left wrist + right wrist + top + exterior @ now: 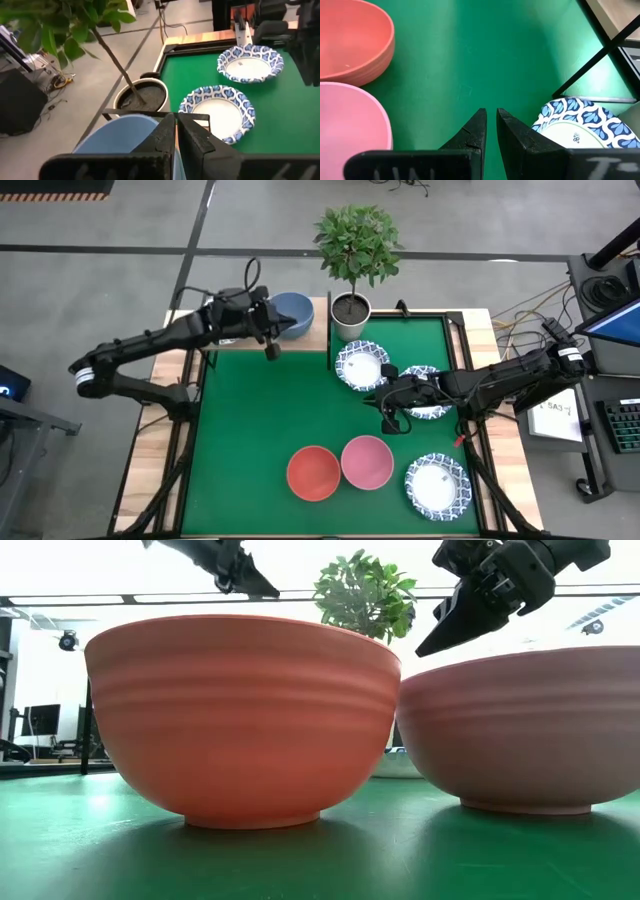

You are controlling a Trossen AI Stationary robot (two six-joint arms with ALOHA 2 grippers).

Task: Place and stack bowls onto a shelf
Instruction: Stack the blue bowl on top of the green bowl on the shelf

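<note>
A blue bowl [292, 315] [117, 137] stands on the light-wood shelf [310, 342] at the table's far left. My left gripper [271, 350] [177, 122] [268, 585] is shut, raised beside the bowl's near side. The red bowl [313, 472] [240, 715] and the pink bowl [367, 461] [525, 730] rest side by side on the green mat. Three blue-patterned white bowls [361, 366] [425, 392] [437, 485] also lie on the mat. My right gripper [392, 420] [491, 117] [425, 640] is shut to a narrow slit, above the mat beside a patterned bowl [580, 127]. No dark green bowl shows.
A white pot with a leafy plant [350, 315] [142, 97] stands at the shelf's right end. The green mat [260, 430] has bare room on its left half. The shelf's black frame [600, 55] stands on the mat. Desks and screens stand beyond the table's right edge.
</note>
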